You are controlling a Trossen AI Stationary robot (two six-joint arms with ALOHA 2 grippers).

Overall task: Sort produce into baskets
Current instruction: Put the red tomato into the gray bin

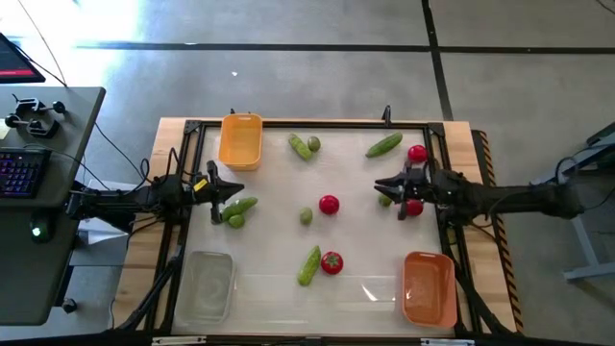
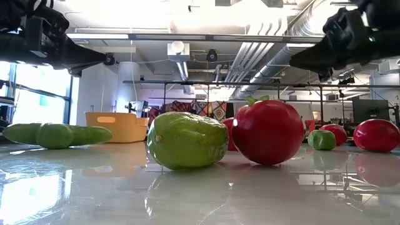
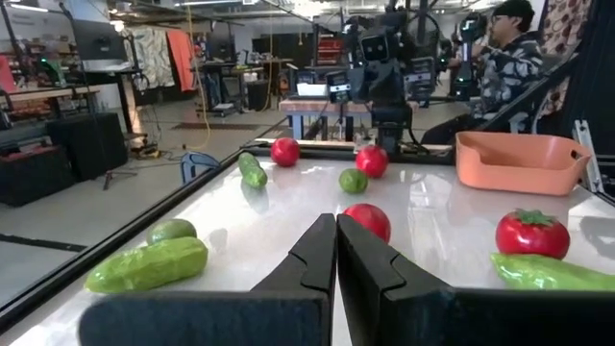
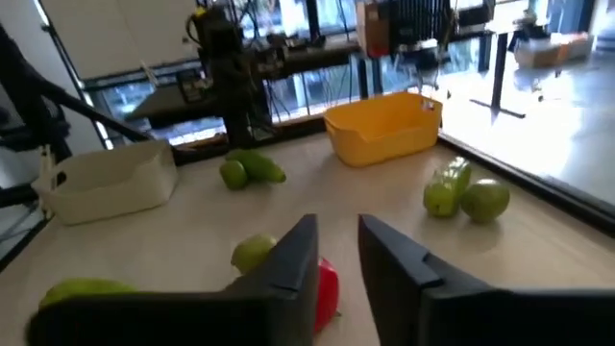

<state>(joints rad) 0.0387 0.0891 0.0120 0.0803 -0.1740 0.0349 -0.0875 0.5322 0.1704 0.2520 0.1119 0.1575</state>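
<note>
Closest to the low camera sit a lime (image 2: pixel 187 140) and a tomato (image 2: pixel 267 132), touching at centre frame. From above, the table (image 1: pixel 269 279) holds three baskets: yellow basket (image 1: pixel 240 140) upper left, clear basket (image 1: pixel 205 285) lower left, orange basket (image 1: pixel 429 287) lower right. Produce lies scattered between them. Left gripper (image 1: pixel 227 198), middle left, has its jaws pressed together, empty; right gripper (image 1: pixel 388 189), middle right, has its jaws parted.

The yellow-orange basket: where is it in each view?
High view: the yellow-orange basket sits at the table's far-left corner.
Low view: left of centre, behind the cucumbers.
Left wrist view: not in it.
Right wrist view: upper centre-right.
Shared landmark: the lime and cucumber pair by the left gripper.
</note>
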